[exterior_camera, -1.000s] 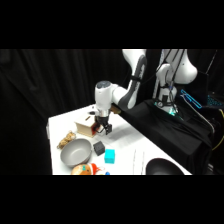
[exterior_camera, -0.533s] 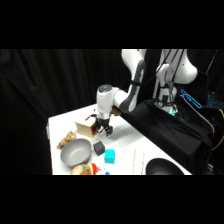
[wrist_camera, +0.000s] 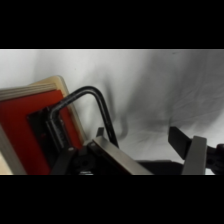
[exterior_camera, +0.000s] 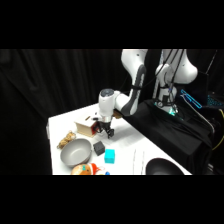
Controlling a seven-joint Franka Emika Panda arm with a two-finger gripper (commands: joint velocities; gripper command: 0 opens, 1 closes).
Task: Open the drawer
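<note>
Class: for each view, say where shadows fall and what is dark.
Side view: a black backdrop surrounds the brightly lit white table and the gripper. Wrist view: soft grey shadow spreads over the table beside the drawer and its black handle.

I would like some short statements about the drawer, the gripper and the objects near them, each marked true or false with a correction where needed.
1. The drawer has a red front and a black loop handle. True.
2. The gripper hangs high above the table, far from the drawer. False: it is low, right at the drawer's front.
3. A grey bowl stands on the table. True.
4. The cyan cube lies inside the grey bowl. False: it sits on the table beside it.
5. A small dark cube lies between the bowl and the cyan cube. True.
</note>
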